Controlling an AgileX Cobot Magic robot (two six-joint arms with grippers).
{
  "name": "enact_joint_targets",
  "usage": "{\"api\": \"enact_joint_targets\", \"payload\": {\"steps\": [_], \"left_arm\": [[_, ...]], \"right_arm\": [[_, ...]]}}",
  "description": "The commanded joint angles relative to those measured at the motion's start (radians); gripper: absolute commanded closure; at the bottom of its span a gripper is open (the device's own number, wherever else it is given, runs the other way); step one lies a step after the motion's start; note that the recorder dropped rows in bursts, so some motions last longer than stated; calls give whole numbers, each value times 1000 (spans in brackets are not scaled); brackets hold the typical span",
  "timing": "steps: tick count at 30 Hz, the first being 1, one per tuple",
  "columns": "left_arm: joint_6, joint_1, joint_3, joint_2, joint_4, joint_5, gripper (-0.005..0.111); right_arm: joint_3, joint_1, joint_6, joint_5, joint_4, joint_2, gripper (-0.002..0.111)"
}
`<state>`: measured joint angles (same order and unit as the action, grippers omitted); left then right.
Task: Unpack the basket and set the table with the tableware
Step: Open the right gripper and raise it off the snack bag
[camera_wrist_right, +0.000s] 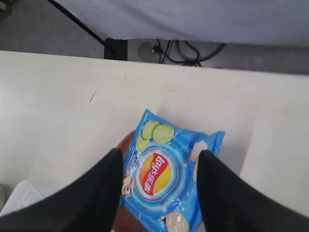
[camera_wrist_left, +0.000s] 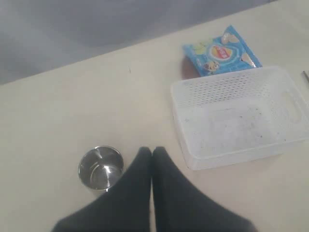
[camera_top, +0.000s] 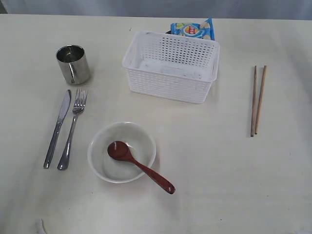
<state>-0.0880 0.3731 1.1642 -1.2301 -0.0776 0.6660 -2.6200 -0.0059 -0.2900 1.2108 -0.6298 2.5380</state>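
Observation:
The white basket point(camera_top: 170, 66) stands empty at the back of the table point(camera_top: 219, 170). Left of it is the steel cup point(camera_top: 73, 63), with the knife point(camera_top: 58, 127) and fork point(camera_top: 73, 127) side by side below it. A reddish-brown spoon point(camera_top: 141, 168) rests in the white bowl point(camera_top: 122, 152). Two chopsticks point(camera_top: 258, 100) lie at the right. Behind the basket a small brown plate point(camera_wrist_right: 126, 141) shows under the blue chip bag point(camera_wrist_right: 166, 179). My right gripper point(camera_wrist_right: 161, 159) is open, well clear of the bag. My left gripper point(camera_wrist_left: 152, 152) is shut and empty, clear of the cup point(camera_wrist_left: 100, 167) and the basket point(camera_wrist_left: 241, 118).
The chip bag point(camera_top: 193, 30) leans just behind the basket's far rim. Beyond the table's far edge, cables point(camera_wrist_right: 188, 53) and a dark stand lie on the floor. Neither arm shows in the exterior view.

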Motion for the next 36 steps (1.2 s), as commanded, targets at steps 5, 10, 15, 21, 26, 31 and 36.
{"api": "enact_joint_targets", "payload": {"steps": [5, 10, 15, 21, 26, 31, 36], "left_arm": [[-1, 1, -4, 10, -10, -18, 107], [-1, 1, -4, 10, -10, -16, 107], [-2, 1, -4, 10, -10, -21, 107], [-3, 1, -4, 10, -10, -44, 107], [-3, 1, -4, 10, -10, -57, 107], [-3, 1, -4, 10, -10, -59, 107], [-3, 1, -4, 10, -10, -66, 107]], "right_arm": [[5, 80, -235, 10, 14, -24, 62], [5, 165, -124, 10, 39, -59, 70], [5, 147, 4, 10, 143, -182, 109], [5, 124, 73, 10, 214, -301, 109], [5, 124, 69, 7, 198, -323, 109], [5, 124, 40, -124, 157, -322, 109], [5, 122, -6, -234, 111, -315, 109]]}}
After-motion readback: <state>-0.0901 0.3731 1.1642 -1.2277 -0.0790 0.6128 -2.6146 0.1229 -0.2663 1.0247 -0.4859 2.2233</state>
